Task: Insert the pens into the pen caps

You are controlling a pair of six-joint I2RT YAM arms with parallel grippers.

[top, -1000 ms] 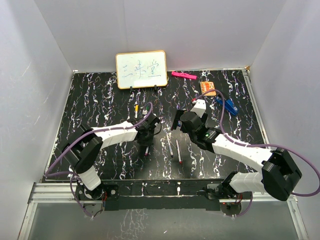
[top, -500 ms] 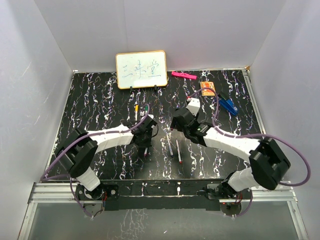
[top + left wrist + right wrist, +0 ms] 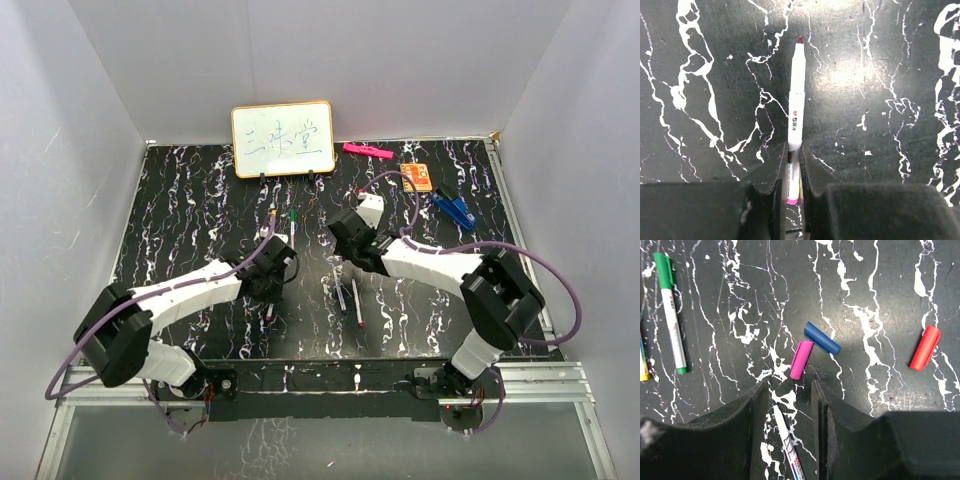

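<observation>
Left wrist, slim white pen [image 3: 795, 100], seemingly plastic

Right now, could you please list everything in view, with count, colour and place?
held pen: one, white, dark red tip, in left gripper
bare pens: two, white, side by side mid-table
green-capped pen: one, white, left of the loose caps
yellow-capped pen: one, white, beside the green-capped one
purple cap and blue cap: one each, touching
red cap: one, apart to their right
whiteboard: one, white, far edge
pink marker: one, right of the whiteboard
orange card: one, far right
blue object: one, beside the card
table: one, black with white veins
left gripper: one, black, shut on the held pen
right gripper: one, black, open near the purple cap
</observation>
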